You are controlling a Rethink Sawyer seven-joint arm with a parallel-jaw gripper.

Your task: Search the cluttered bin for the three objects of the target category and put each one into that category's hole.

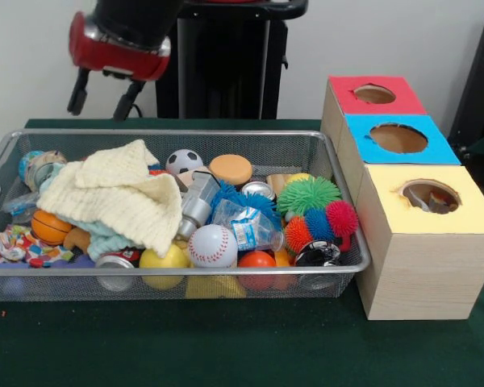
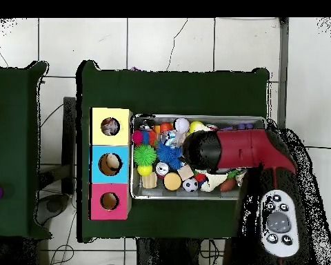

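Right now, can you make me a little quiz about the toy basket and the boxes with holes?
1. True or false: the gripper holds a toy.
2. Which box top is nearest the front camera: A red, B blue, C yellow?
3. What lies under the cream cloth at the basket's left front corner?

Key:
1. False; it hangs empty above the basket.
2. C, the yellow box.
3. A small printed cloth.

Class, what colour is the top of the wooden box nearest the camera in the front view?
Yellow: the box top around the hole shows best in the front view.
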